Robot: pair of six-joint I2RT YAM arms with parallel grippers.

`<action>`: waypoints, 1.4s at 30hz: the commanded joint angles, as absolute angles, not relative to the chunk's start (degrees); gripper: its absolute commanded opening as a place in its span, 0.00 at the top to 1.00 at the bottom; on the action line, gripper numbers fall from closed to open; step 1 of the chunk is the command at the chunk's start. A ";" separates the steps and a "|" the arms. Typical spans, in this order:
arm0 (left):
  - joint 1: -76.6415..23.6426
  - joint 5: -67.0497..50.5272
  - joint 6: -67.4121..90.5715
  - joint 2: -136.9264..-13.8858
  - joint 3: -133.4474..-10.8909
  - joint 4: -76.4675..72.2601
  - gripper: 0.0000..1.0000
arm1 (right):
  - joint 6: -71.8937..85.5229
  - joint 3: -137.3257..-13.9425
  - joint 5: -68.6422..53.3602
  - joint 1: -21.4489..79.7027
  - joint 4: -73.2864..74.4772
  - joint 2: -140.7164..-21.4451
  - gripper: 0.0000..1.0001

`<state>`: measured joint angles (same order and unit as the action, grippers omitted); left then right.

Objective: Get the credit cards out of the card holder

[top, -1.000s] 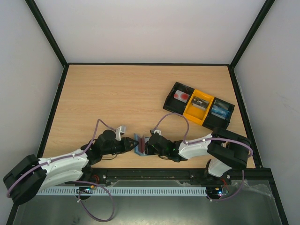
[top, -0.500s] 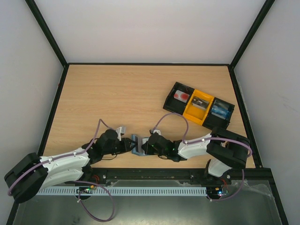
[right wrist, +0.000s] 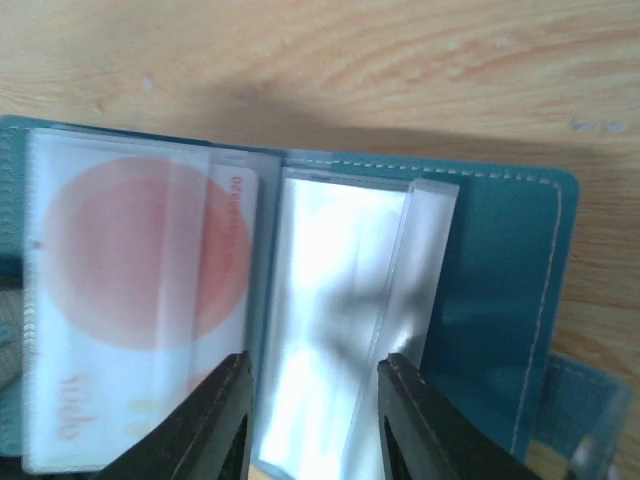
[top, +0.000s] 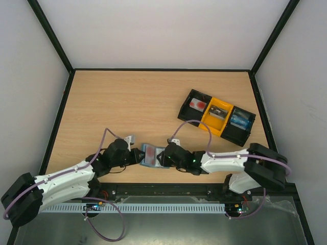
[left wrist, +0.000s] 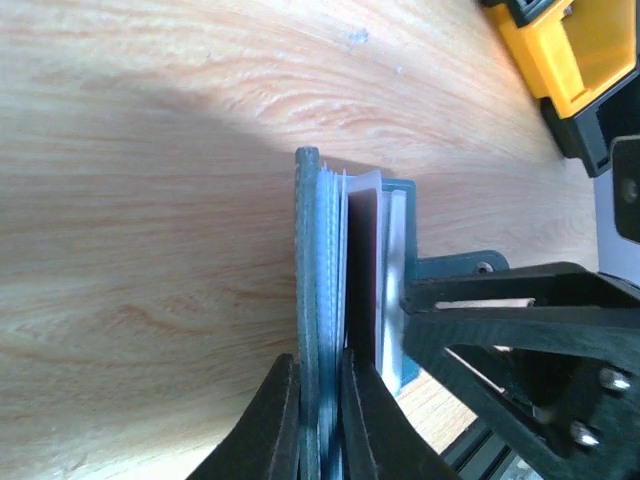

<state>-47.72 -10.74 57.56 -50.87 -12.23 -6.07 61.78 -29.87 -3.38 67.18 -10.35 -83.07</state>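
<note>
The grey-blue card holder [top: 147, 162] lies open near the table's front edge, between my two grippers. A white credit card with a red disc [right wrist: 130, 300] sits in a clear sleeve of its left half and shows reddish from above [top: 152, 151]. The left gripper [left wrist: 320, 400] is shut on one leaf of the card holder [left wrist: 308, 250], seen edge-on, and comes in from the left [top: 138, 156]. From the right, my right gripper [right wrist: 315, 400] stands open over the clear inner pockets [right wrist: 330, 300], holding nothing, beside the teal cover [right wrist: 510, 300]. Cards in the other pockets are hidden.
A black-and-yellow three-compartment tray [top: 217, 118] stands at the back right, its yellow bin [left wrist: 580, 50] showing in the left wrist view. The right gripper's body [left wrist: 520, 330] sits close against the holder. A black rail [top: 168, 188] runs just in front of the holder along the front edge.
The card holder went from standing edge-up to lying open with the card facing up. The left gripper closed on one leaf, and the right gripper opened.
</note>
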 commanded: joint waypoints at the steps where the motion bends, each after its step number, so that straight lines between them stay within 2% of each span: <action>1: -47.91 -8.49 55.28 -50.30 -17.32 -1.13 0.98 | 62.90 -30.69 0.46 67.60 -3.15 -75.25 0.60; 5: -48.15 -7.12 54.40 -52.46 -21.32 3.27 0.98 | 64.79 -29.36 -2.00 67.59 -7.92 -71.86 0.44; 13: -49.12 0.44 50.71 -60.61 -31.78 17.45 0.97 | 64.64 -31.50 -5.00 67.59 -12.85 -75.03 0.34; 22: -50.58 0.96 52.55 -62.21 -33.62 18.23 0.97 | 63.23 -35.85 -5.11 67.59 -12.87 -81.28 0.16; 35: -50.54 -2.83 54.40 -60.33 -31.55 14.77 0.97 | 62.54 -36.69 -6.12 67.59 -13.65 -86.67 0.15; 42: -50.62 -2.64 53.97 -58.58 -31.51 15.51 0.97 | 61.74 -36.71 0.50 67.59 -5.08 -85.14 0.20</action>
<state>-50.22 -1.17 53.63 -60.73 -31.42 17.54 62.76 -35.97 -5.10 67.22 -11.57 -86.19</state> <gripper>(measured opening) 0.078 0.810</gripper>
